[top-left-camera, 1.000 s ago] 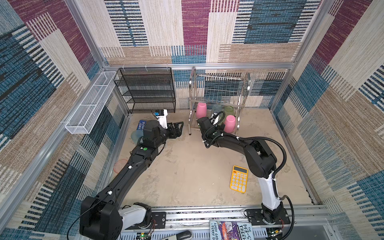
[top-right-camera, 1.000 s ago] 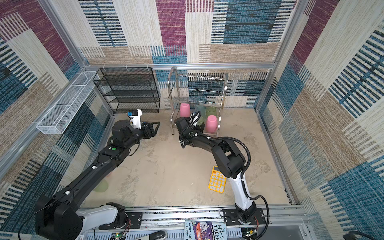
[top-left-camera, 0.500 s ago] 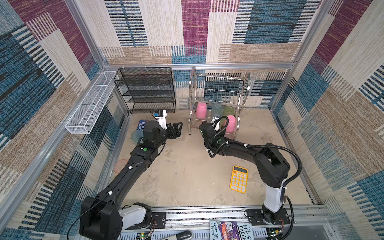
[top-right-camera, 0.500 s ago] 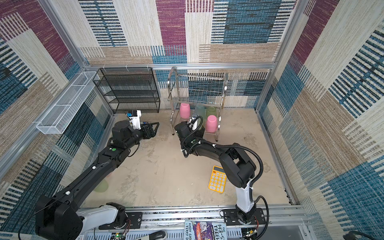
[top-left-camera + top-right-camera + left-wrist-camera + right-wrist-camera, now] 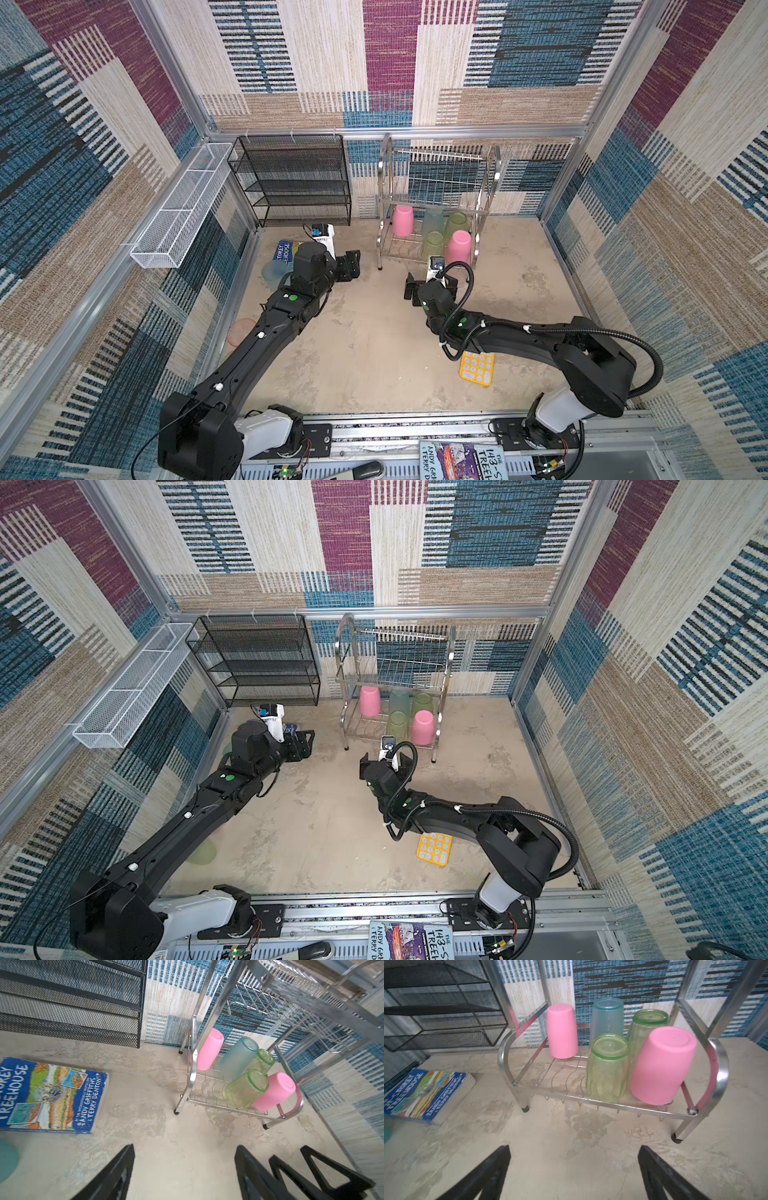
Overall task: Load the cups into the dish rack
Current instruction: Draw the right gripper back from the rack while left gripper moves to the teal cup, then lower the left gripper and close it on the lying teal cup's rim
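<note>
Reaching forward, left end effector (image 5: 185, 1148), right end effector (image 5: 574, 1147), jaws apart

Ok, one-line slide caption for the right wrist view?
Open right gripper faces the dish rack, its lower tier holding five upside-down cups: two pink, two green, one teal.

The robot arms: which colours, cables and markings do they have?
The left arm and right arm are black, with white base links and green dots near the wrists. A ribbed black cable loops along the right one. The left gripper and right gripper have black fingers.
</note>
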You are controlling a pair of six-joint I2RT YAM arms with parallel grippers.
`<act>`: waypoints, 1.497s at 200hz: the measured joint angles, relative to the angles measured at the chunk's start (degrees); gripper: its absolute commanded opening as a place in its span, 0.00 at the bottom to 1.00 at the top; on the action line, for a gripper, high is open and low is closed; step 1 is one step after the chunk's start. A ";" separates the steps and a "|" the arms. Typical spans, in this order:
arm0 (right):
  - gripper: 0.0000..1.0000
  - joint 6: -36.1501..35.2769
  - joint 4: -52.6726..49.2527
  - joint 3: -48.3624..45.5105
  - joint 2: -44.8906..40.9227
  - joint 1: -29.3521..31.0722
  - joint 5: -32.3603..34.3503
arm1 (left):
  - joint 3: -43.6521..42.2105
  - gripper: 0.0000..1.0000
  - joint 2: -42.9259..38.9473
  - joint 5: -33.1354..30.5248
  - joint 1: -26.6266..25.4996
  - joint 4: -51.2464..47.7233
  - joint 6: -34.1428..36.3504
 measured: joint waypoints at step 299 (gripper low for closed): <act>0.93 -21.97 14.40 -12.31 -5.79 0.63 -39.08 | 38.32 0.65 35.41 -14.91 20.24 -49.03 12.28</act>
